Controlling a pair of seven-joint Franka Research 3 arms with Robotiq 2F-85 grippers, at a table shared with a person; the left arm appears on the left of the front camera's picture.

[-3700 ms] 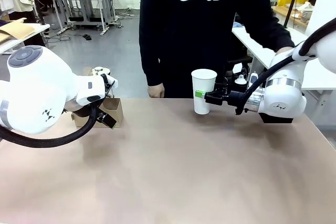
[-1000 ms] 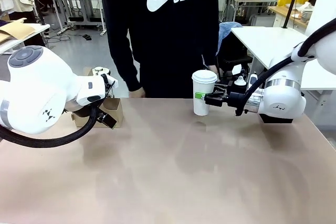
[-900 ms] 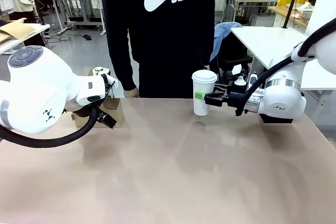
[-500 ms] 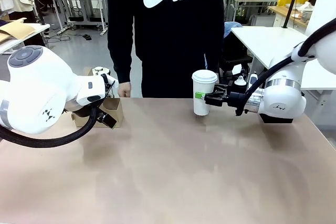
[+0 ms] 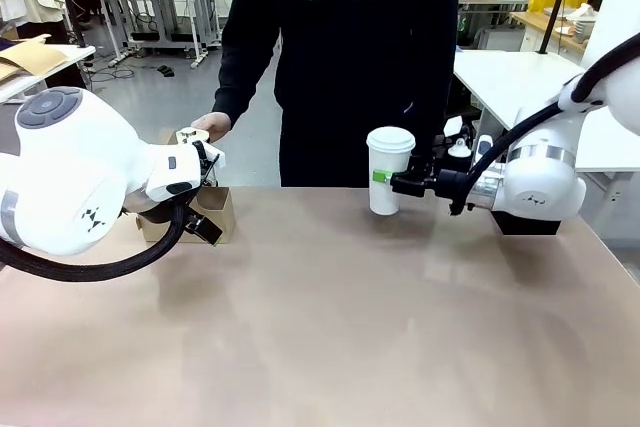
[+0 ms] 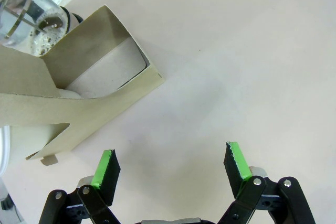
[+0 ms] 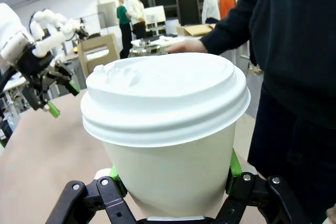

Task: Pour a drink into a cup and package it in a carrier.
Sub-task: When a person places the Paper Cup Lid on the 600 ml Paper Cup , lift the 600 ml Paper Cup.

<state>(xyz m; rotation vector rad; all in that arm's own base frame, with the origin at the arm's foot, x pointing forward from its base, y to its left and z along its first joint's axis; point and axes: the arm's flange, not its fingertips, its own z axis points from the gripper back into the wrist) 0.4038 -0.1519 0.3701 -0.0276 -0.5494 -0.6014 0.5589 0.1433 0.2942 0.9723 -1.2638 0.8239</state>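
Right tool [image 5: 389, 181]: clamped on the lidded white cup [image 5: 388, 159], held upright, well to the right of the carrier [image 5: 220, 215].
Left tool [image 6: 170, 162]: jaws wide apart, holding nothing, over bare counter [image 5: 330, 327] just beside the carrier.
Jug [image 6: 25, 8]: close behind the carrier.
Person's hand [image 5: 211, 125]: over the jug, behind the carrier.
Left arm [image 5: 70, 187]: hides part of the carrier from the front.
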